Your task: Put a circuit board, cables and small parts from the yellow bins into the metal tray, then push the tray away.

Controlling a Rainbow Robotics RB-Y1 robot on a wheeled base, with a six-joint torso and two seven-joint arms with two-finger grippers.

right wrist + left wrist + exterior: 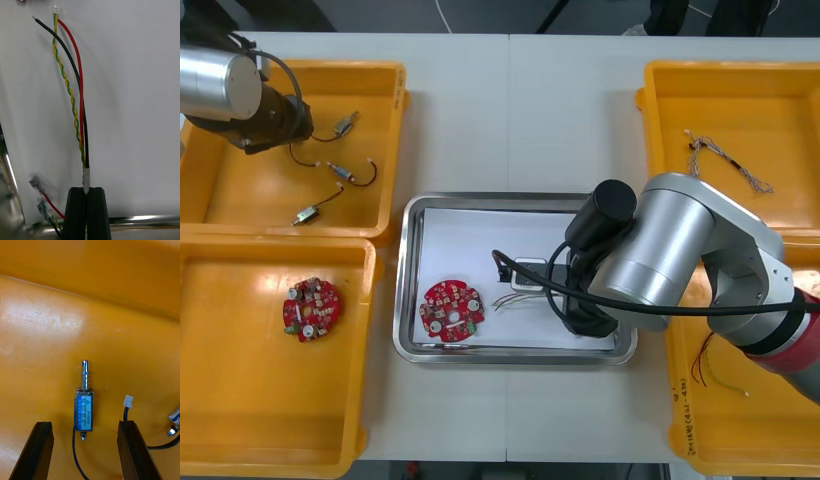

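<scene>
My right gripper (86, 189) is shut on the white-taped end of a cable bundle (77, 105) of red, black and twisted yellow-green wires. The bundle lies stretched out over the white floor of the metal tray (412, 270). In the front view the right gripper (585, 320) is low over the tray's right part, and a red circuit board (451, 310) lies at the tray's left. My left gripper (85, 423) is open over the far left yellow bin (220, 190). A small metal part (84, 405) with a spring and a black wire lies on the bin floor between its fingers.
Other small metal parts (340, 172) with black wires lie in the far left bin. A second circuit board (311, 308) is in the near left bin. A twisted cable (725, 160) lies in the far right bin, and a red and yellow cable (708, 365) in the near right bin.
</scene>
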